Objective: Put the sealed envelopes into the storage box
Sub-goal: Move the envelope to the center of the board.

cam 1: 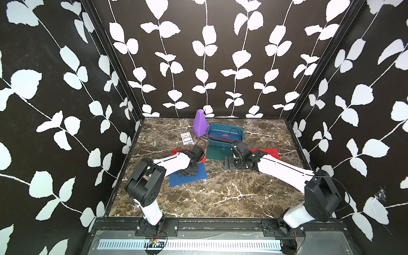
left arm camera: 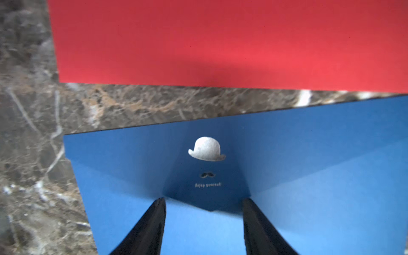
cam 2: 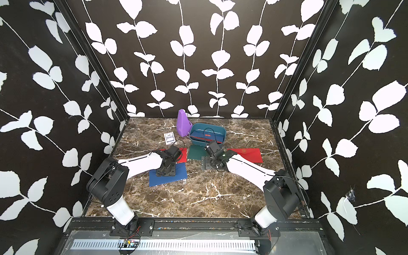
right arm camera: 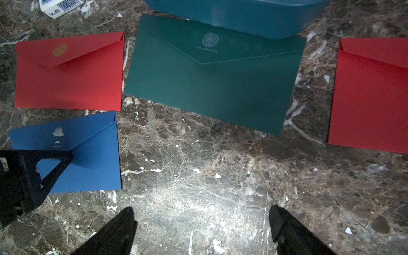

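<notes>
The box [cam 1: 217,143] at twelve o'clock holds some envelopes [cam 1: 220,134]; four remain on the table [cam 1: 220,194]. The left claw [left arm camera: 203,199] rests half-open on the blue envelope [left arm camera: 309,176]; the right claw [right arm camera: 202,207] is wide open and empty.

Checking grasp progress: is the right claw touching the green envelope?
Apart. The right wrist view shows bare tabletop between the open right claw and the green envelope.

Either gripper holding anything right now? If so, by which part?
Nothing held. Left gripper is open, fingertips either side of the flap tip of the navy blue paper envelope, not clamped. Right gripper is open over bare marble tabletop.
</notes>
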Robot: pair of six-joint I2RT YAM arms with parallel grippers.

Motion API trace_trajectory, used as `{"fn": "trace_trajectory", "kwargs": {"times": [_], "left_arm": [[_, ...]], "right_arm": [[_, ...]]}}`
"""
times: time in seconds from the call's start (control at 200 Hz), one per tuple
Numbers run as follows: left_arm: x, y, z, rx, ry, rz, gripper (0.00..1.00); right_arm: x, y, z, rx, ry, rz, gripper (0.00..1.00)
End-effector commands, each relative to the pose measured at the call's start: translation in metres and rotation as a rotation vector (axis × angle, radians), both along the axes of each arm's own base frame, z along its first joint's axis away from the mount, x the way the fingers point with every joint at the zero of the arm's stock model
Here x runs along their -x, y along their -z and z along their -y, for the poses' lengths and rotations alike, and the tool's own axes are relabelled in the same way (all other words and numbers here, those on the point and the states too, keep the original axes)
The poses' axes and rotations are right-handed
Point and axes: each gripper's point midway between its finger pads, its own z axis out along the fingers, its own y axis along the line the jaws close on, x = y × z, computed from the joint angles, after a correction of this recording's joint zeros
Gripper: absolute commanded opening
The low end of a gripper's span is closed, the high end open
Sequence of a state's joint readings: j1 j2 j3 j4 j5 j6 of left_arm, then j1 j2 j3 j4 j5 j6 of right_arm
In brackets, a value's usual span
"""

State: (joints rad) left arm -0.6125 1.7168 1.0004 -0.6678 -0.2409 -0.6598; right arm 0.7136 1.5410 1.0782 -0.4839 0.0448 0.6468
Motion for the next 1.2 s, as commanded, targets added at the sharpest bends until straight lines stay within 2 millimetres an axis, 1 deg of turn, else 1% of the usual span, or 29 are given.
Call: {"fn": "trace_trajectory", "kwargs": {"times": [0.0, 0.055, 0.065, 0.09, 0.15, 0.2, 0.29, 0.365, 0.415, 0.45, 0.505, 0.605, 0.66, 0.725, 0.8, 0.835, 0.91, 1.01, 1.065, 1.135, 1.195], "left_arm": [[0.045, 0.028, 0.011, 0.019, 0.041, -0.175, 0.58], [0.057, 0.032, 0.016, 0.027, 0.047, -0.2, 0.59], [0.062, 0.032, 0.022, 0.027, 0.069, -0.204, 0.59], [0.069, 0.034, 0.026, 0.03, 0.078, -0.212, 0.59], [0.078, 0.035, 0.038, 0.055, 0.082, -0.221, 0.59], [0.084, 0.036, 0.052, 0.079, 0.09, -0.225, 0.59], [0.088, 0.033, 0.079, 0.109, 0.112, -0.222, 0.59], [0.084, 0.029, 0.102, 0.131, 0.132, -0.21, 0.59], [0.081, 0.026, 0.112, 0.138, 0.15, -0.208, 0.59], [0.076, 0.019, 0.12, 0.145, 0.16, -0.193, 0.59], [0.069, 0.004, 0.126, 0.156, 0.17, -0.163, 0.6], [0.053, -0.033, 0.131, 0.185, 0.189, -0.077, 0.62], [0.045, -0.055, 0.133, 0.213, 0.188, -0.033, 0.63], [0.039, -0.079, 0.13, 0.238, 0.179, 0.013, 0.64], [0.037, -0.096, 0.119, 0.249, 0.169, 0.045, 0.65], [0.036, -0.1, 0.111, 0.244, 0.16, 0.053, 0.65], [0.038, -0.099, 0.086, 0.213, 0.131, 0.055, 0.65], [0.045, -0.083, 0.055, 0.207, 0.09, 0.028, 0.66], [0.048, -0.072, 0.047, 0.234, 0.092, 0.02, 0.66], [0.053, -0.06, 0.045, 0.283, 0.1, 0.005, 0.7], [0.057, -0.053, 0.042, 0.284, 0.108, -0.001, 0.72]], "right_arm": [[-0.003, -0.027, -0.001, -0.035, 0.012, 0.037, 0.96], [0.0, -0.028, 0.001, -0.028, 0.013, 0.026, 0.96], [0.001, -0.028, 0.002, -0.027, 0.013, 0.024, 0.96], [0.002, -0.027, 0.002, -0.027, 0.011, 0.015, 0.97], [0.007, -0.023, 0.002, -0.04, 0.01, -0.019, 0.96], [0.011, -0.016, 0.003, -0.053, 0.013, -0.05, 0.97], [0.019, -0.004, 0.005, -0.07, 0.019, -0.088, 0.97], [0.027, 0.008, 0.012, -0.067, 0.026, -0.124, 0.97], [0.033, 0.015, 0.018, -0.071, 0.033, -0.153, 0.97], [0.038, 0.02, 0.022, -0.082, 0.04, -0.171, 0.97], [0.043, 0.026, 0.03, -0.098, 0.052, -0.197, 0.97], [0.051, 0.032, 0.039, -0.115, 0.05, -0.225, 0.97], [0.055, 0.035, 0.038, -0.122, 0.032, -0.24, 0.97], [0.059, 0.038, 0.032, -0.144, 0.002, -0.271, 0.97], [0.063, 0.046, 0.023, -0.178, -0.019, -0.307, 0.96], [0.063, 0.049, 0.019, -0.196, -0.022, -0.314, 0.97], [0.062, 0.054, 0.012, -0.216, -0.027, -0.325, 0.97], [0.063, 0.061, 0.001, -0.222, -0.049, -0.337, 0.97], [0.064, 0.066, -0.005, -0.224, -0.063, -0.351, 0.97], [0.065, 0.074, -0.006, -0.212, -0.066, -0.368, 0.97], [0.065, 0.075, -0.008, -0.219, -0.068, -0.37, 0.97]]}}
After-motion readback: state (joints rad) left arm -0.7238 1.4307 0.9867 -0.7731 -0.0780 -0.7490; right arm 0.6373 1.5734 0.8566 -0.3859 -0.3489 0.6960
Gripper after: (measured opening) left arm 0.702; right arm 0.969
